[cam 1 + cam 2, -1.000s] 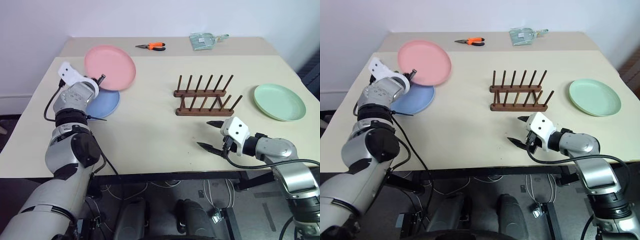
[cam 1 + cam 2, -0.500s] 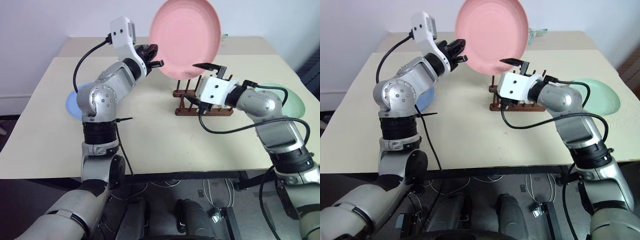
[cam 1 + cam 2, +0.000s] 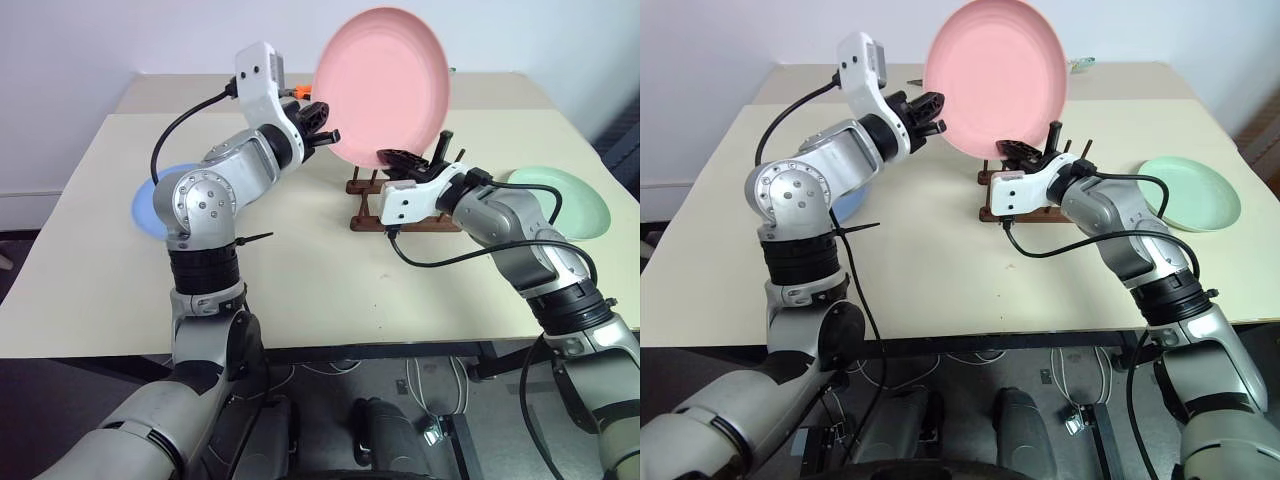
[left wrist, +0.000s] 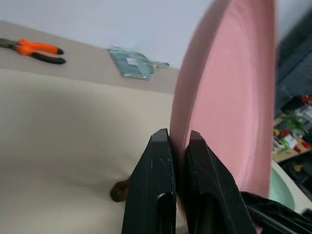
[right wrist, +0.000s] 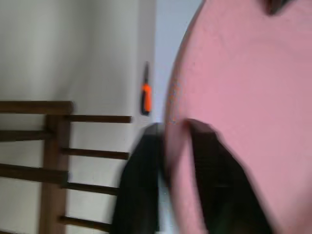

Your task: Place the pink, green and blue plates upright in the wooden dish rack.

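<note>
The pink plate (image 3: 383, 85) stands upright in the air above the wooden dish rack (image 3: 440, 224). My left gripper (image 3: 322, 120) is shut on its left rim, and the left wrist view shows both fingers (image 4: 158, 165) pinching the edge. My right gripper (image 3: 405, 160) is shut on the plate's lower rim, just above the rack's pegs. The green plate (image 3: 585, 210) lies flat on the table to the right of the rack. The blue plate (image 3: 143, 210) lies flat at the left, mostly hidden behind my left arm.
Orange-handled pliers (image 4: 36, 50) and a clear plastic packet (image 4: 134, 63) lie on the far table strip behind the rack. The rack's pegs (image 5: 92, 118) stand with nothing in them. The table's edges run close on both sides.
My left arm has carried the pink plate from the table's left side up over the rack. My right gripper rose, rolled, and shut on the plate's lower rim.
</note>
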